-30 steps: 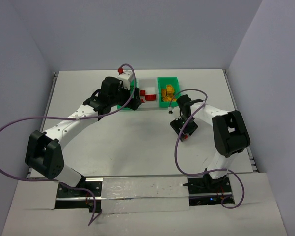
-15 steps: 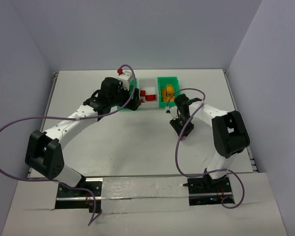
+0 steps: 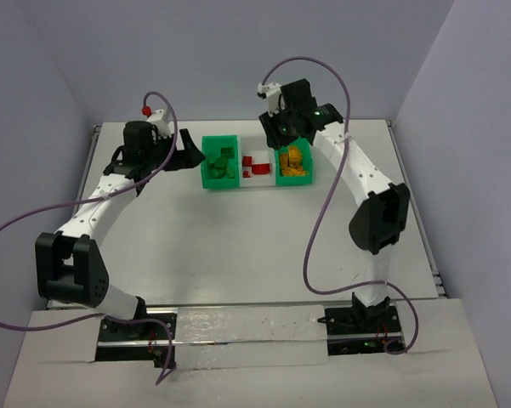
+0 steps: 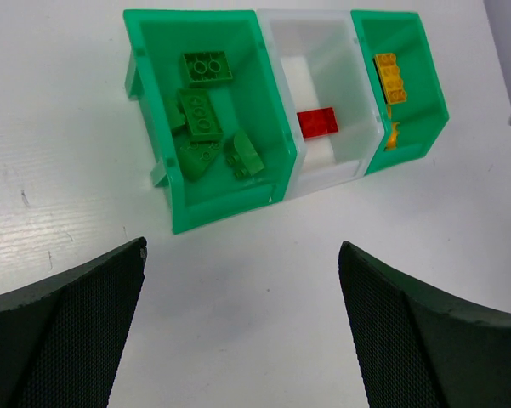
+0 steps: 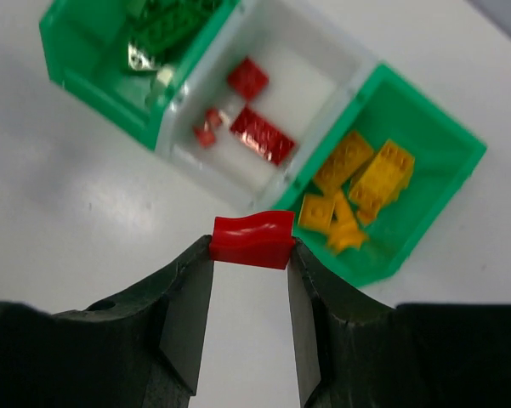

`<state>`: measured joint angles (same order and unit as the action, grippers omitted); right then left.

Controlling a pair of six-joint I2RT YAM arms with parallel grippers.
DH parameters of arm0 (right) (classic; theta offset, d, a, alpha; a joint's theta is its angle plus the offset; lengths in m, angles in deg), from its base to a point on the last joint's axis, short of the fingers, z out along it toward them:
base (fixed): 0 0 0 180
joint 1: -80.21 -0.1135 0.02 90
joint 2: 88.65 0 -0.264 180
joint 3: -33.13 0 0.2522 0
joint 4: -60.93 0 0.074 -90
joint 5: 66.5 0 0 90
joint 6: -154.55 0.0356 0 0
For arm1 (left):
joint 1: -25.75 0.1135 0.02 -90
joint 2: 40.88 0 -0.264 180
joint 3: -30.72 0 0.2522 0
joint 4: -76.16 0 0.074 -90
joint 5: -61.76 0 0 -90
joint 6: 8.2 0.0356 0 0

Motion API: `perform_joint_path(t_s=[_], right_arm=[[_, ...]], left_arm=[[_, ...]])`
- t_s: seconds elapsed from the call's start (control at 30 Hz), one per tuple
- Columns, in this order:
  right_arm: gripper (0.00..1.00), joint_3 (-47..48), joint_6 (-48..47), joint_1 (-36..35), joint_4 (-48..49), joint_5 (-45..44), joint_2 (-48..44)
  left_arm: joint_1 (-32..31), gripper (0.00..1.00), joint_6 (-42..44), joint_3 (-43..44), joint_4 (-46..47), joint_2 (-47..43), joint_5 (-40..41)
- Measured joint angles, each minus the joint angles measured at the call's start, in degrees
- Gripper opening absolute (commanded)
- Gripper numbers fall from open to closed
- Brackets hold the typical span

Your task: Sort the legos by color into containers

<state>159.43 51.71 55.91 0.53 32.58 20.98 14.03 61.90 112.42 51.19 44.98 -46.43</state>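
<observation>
Three joined containers stand at the back of the table: a left green bin (image 3: 220,182), a white middle bin (image 3: 257,176) and a right green bin (image 3: 295,180). Green legos (image 4: 201,113) lie in the left bin (image 4: 156,127), red ones (image 5: 261,134) in the white bin (image 5: 298,93), orange ones (image 5: 361,180) in the right bin (image 5: 417,212). My right gripper (image 5: 250,257) is shut on a red lego (image 5: 252,239), held high above the table just in front of the bins. In the top view it (image 3: 278,129) is over the back edge of the bins. My left gripper (image 4: 242,280) (image 3: 192,155) is open and empty, left of the bins.
The white tabletop (image 3: 238,238) is walled by grey panels at the back and sides. Purple cables loop from both arms. In the left wrist view the white bin (image 4: 315,68) holds one visible red brick (image 4: 318,122) and the right bin (image 4: 421,102) holds orange bricks (image 4: 388,76).
My right arm has swung from the middle of the table up to the bins, carrying the red lego. My left arm has pulled back leftward, uncovering the left green bin.
</observation>
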Motion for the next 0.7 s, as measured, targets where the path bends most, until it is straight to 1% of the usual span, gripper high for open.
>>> perform_joint_path(t_s=[0.07, 0.17, 0.27, 0.3, 0.4, 0.47, 0.53, 0.63, 0.67, 0.7], right_arm=[[0.34, 5.88, 0.88, -0.66, 1.16, -0.54, 5.30], [0.38, 9.52, 1.77, -1.41, 3.00, -1.80, 11.55], [0.54, 9.76, 2.34, -1.82, 4.04, -3.33, 15.81], [0.55, 10.00, 2.53, -1.90, 4.07, -3.85, 17.12], [0.66, 11.20, 2.97, -1.98, 4.23, -4.79, 20.06], [0.79, 11.92, 3.10, -2.13, 4.52, -5.12, 21.03], [0.84, 12.25, 3.36, -2.18, 4.94, -5.23, 21.24], [0.86, 13.65, 3.37, -2.27, 5.24, -5.35, 21.24], [0.88, 14.24, 3.41, -2.31, 5.26, -5.36, 21.24], [0.93, 14.81, 3.48, -2.36, 5.29, -5.25, 21.24]], left_arm=[[0.98, 0.99, -0.67, -0.01, -0.19, -0.99, -0.33], [2.10, 0.99, -1.01, -0.33, -0.11, -3.01, -0.44], [3.22, 0.99, -1.34, -1.39, 0.30, -5.00, -0.56], [3.55, 0.99, -1.48, -1.59, 0.29, -5.35, -0.56], [4.35, 0.99, -1.69, -1.66, 0.26, -5.51, -0.57], [4.87, 0.99, -1.85, -1.68, 0.24, -5.50, -0.66], [5.25, 0.99, -1.93, -1.66, 0.23, -5.49, -0.76], [5.65, 0.99, -1.92, -1.66, 0.13, -5.39, -0.77], [5.78, 0.99, -1.86, -1.65, -0.03, -5.35, -0.77], [5.86, 0.99, -1.73, -1.59, -0.36, -5.33, -0.77]])
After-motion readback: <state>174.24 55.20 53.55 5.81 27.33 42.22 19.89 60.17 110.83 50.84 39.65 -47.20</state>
